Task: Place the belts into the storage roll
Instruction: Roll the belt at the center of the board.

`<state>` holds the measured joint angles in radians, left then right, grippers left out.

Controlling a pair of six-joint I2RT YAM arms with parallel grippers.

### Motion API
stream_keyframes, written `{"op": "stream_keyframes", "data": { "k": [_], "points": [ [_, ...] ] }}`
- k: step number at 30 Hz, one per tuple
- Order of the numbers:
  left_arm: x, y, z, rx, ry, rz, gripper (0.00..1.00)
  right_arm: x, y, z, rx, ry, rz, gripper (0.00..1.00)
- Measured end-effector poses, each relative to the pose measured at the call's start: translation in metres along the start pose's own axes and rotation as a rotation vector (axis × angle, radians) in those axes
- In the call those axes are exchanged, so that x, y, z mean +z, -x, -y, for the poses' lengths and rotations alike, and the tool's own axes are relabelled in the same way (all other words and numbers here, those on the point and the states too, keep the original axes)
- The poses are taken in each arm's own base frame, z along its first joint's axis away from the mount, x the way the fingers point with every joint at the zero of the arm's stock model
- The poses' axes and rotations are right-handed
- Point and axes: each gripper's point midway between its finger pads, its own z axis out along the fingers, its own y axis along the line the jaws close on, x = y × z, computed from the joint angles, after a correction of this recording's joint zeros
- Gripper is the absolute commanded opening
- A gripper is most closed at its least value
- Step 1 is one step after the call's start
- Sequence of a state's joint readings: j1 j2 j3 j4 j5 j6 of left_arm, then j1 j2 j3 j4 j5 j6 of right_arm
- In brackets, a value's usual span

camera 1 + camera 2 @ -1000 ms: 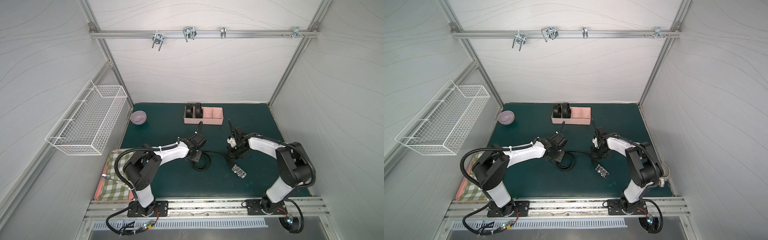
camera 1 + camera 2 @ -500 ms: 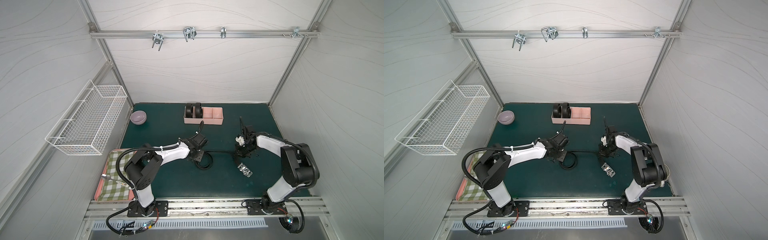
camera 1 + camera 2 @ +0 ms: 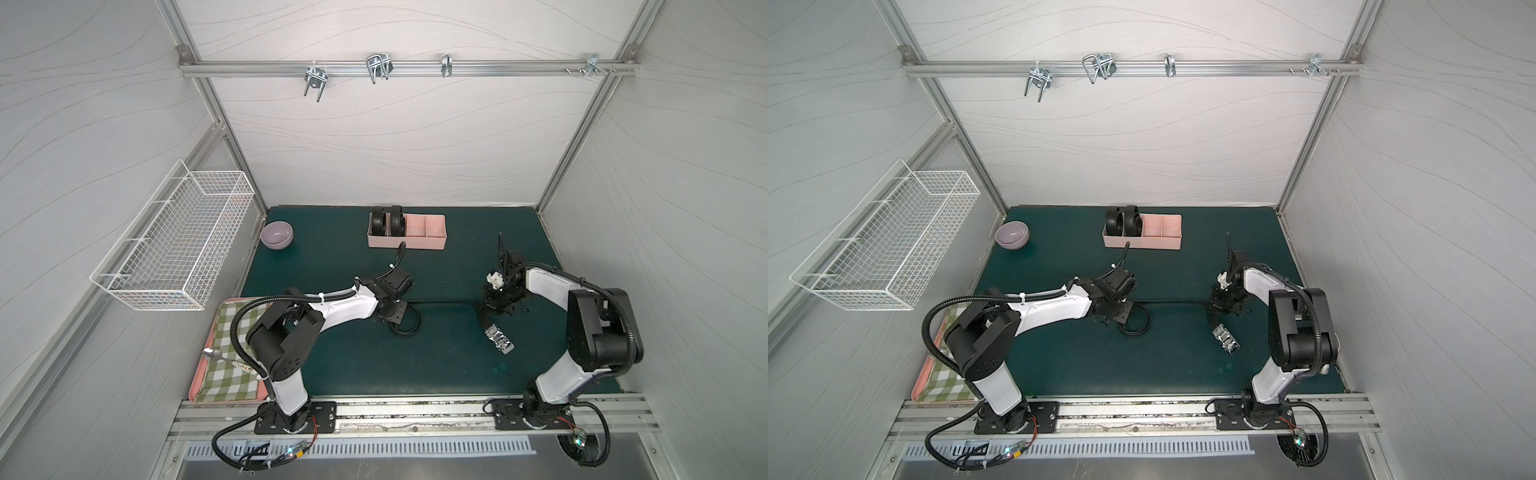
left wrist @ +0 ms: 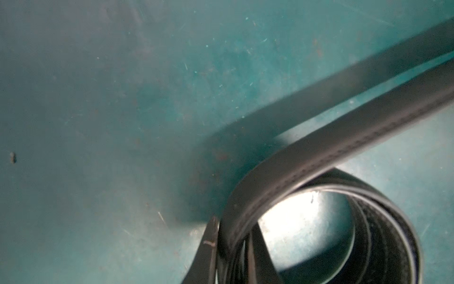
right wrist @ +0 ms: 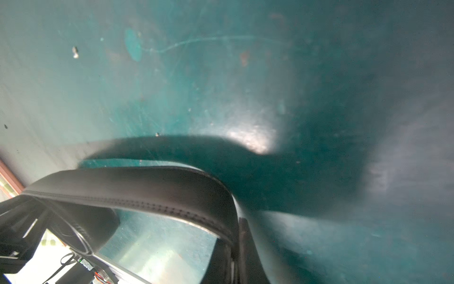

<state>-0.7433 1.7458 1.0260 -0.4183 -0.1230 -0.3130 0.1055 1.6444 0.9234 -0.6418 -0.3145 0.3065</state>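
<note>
The loose belt [image 3: 444, 300] is seen stretched in a straight line across the middle of both top views [image 3: 1167, 302], held just above the green mat [image 3: 332, 270]. At its left end it is wound into a loop [image 3: 417, 321], and at its right end it is bent down toward the lower right, where the metal buckle [image 3: 500, 338] rests on the mat. The loop end is clamped by the left gripper [image 3: 394, 318], whose fingers are closed on the strap. In the left wrist view the wound layers are shown at the lower right of the frame [image 4: 368, 115]. The straight end is pinched by the right gripper [image 3: 494, 305], its fingers closed tight around the strap, which is seen arching across the lower left of the right wrist view [image 5: 137, 189]. The storage roll [image 3: 419, 244] is placed at the upper centre, well apart from both grippers, and two coiled belts [image 3: 379, 221] are stood on edge in its two left compartments, while the two right compartments are seen bare. A purple bowl [image 3: 276, 235] is set at the upper left of the mat, a wire basket [image 3: 174, 245] is hung on the left wall, and a pink tray [image 3: 195, 386] with a checked cloth [image 3: 226, 365] and a spoon [image 3: 214, 354] is found at the lower left.
</note>
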Motion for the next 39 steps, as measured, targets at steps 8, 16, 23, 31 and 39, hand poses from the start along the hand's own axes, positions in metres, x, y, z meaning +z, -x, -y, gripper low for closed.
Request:
{"op": "stream_keyframes", "data": {
  "k": [8,16,23,31,39],
  "points": [
    [0.011,0.036,-0.022,-0.094,0.058,-0.027,0.00,0.002,-0.032,-0.026,-0.107,-0.044,-0.004,0.00],
    [0.026,0.079,-0.039,-0.166,0.103,-0.067,0.00,0.017,-0.110,-0.089,-0.267,-0.005,-0.029,0.00],
    [0.026,0.079,-0.040,-0.187,0.102,-0.094,0.00,0.030,-0.156,-0.199,-0.372,0.177,-0.025,0.19],
    [0.027,0.077,-0.040,-0.243,0.070,-0.087,0.00,0.015,-0.151,-0.238,-0.308,0.393,-0.051,0.49],
    [0.026,0.076,-0.032,-0.230,0.067,-0.083,0.00,-0.034,-0.076,-0.146,-0.134,0.365,0.127,0.79]
  ]
}}
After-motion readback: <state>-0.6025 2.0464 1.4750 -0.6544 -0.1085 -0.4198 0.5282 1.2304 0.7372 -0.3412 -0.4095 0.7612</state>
